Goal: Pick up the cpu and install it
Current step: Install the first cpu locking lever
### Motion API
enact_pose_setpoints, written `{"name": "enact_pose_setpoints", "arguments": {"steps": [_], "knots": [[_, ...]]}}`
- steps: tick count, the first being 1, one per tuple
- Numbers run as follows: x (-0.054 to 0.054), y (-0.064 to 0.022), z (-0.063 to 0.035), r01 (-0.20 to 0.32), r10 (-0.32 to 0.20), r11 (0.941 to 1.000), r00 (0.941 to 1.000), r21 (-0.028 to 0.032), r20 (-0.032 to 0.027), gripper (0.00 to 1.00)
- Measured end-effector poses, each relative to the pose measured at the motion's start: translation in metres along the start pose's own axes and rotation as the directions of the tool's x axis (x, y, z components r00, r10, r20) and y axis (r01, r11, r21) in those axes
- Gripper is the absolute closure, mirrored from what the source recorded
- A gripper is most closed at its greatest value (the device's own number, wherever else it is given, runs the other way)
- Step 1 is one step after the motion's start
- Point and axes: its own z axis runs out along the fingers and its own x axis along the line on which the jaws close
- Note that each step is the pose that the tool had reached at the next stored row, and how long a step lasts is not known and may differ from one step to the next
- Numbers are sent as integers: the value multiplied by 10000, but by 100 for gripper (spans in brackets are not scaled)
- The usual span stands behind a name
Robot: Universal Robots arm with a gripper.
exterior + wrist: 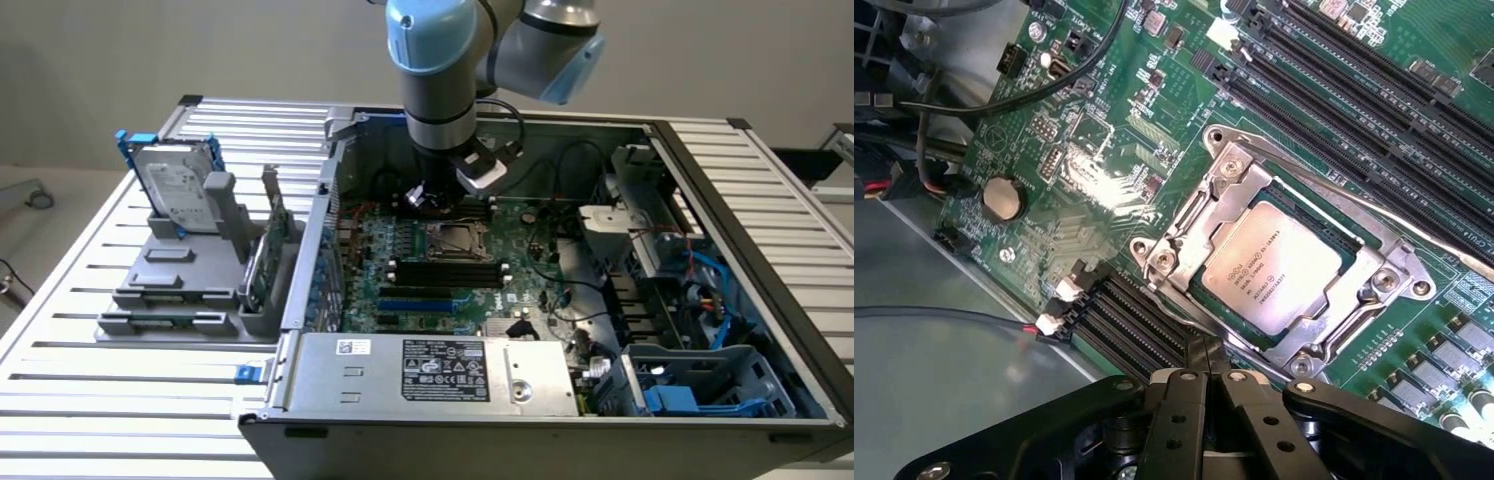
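The cpu [1272, 270] lies flat inside the metal-framed socket [1186, 215] on the green board [1014, 250]. The tool [1202, 348] is pinched shut and empty, and hangs near the socket's rim.

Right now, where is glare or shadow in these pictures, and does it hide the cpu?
Wrist view: glare on the motherboard beside the socket, while the cpu is evenly lit, not hidden. Exterior view: the case interior under the arm lies in shadow.
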Motion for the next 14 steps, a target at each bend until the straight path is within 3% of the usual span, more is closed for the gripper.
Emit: {"name": "enact_pose_setpoints", "arguments": {"steps": [14], "knots": [[25, 18, 11, -37, 37, 10000, 10000, -11, -4, 89]]}}
